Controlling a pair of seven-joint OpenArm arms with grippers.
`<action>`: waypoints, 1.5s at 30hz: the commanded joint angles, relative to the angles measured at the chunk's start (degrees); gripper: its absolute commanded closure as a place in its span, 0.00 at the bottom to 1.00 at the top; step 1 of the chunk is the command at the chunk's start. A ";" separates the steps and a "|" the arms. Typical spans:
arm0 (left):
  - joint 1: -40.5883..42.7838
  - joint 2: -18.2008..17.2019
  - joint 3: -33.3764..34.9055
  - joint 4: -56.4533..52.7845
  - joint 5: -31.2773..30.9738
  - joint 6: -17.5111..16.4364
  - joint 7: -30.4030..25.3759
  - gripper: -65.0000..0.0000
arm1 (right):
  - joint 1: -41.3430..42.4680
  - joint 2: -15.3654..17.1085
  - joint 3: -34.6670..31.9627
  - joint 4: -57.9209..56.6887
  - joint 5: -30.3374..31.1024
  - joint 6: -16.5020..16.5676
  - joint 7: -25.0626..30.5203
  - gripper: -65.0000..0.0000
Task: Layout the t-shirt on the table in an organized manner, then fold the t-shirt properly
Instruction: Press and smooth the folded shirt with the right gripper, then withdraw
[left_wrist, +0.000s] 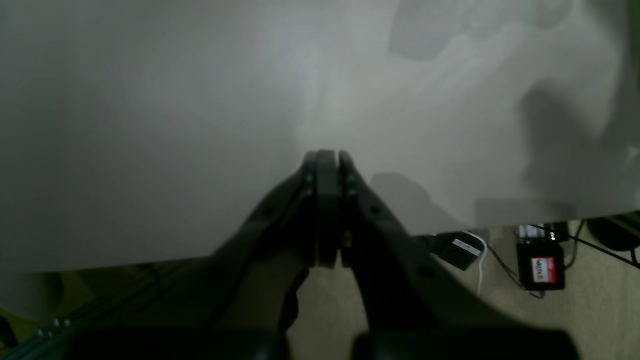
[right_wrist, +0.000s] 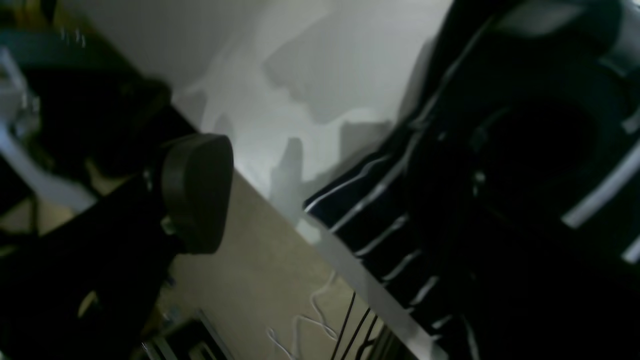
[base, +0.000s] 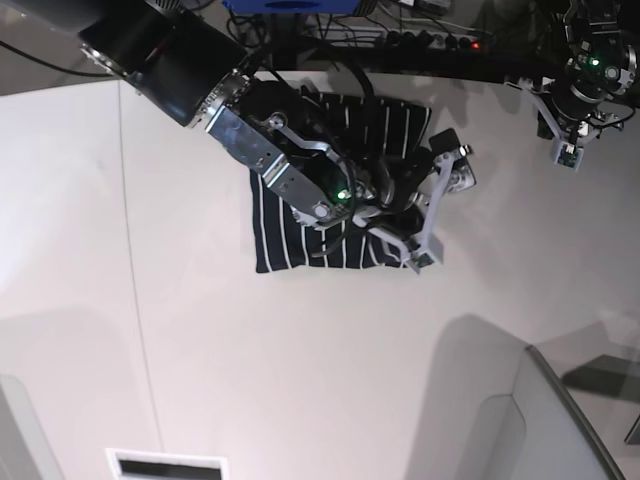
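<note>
The t-shirt, dark with thin white stripes, lies as a compact bundle on the white table near its far edge. My right arm reaches across it, and my right gripper stands open at the shirt's right edge. In the right wrist view one finger pad hangs past the table edge, while the striped t-shirt lies beside the other, dark finger; the shirt's edge sits between them. My left gripper is shut and empty above bare table, far right of the shirt.
The table edge runs close by the shirt, with floor, cables and a black box with a red label beyond it. A grey curved object stands at the near right. A slot sits at the near edge.
</note>
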 joint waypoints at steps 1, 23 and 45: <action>0.24 -0.85 -0.51 0.72 -0.11 0.18 -0.82 1.00 | 1.73 -0.66 -0.30 2.16 0.44 0.10 0.78 0.18; 2.00 -1.11 -5.35 0.64 -0.02 0.00 -0.91 1.00 | -3.45 23.17 11.13 18.60 0.27 -13.18 7.37 1.00; 1.91 -1.11 -5.35 0.64 -0.02 0.00 -0.91 1.00 | -4.33 18.42 -7.59 11.21 0.80 -6.23 8.43 1.00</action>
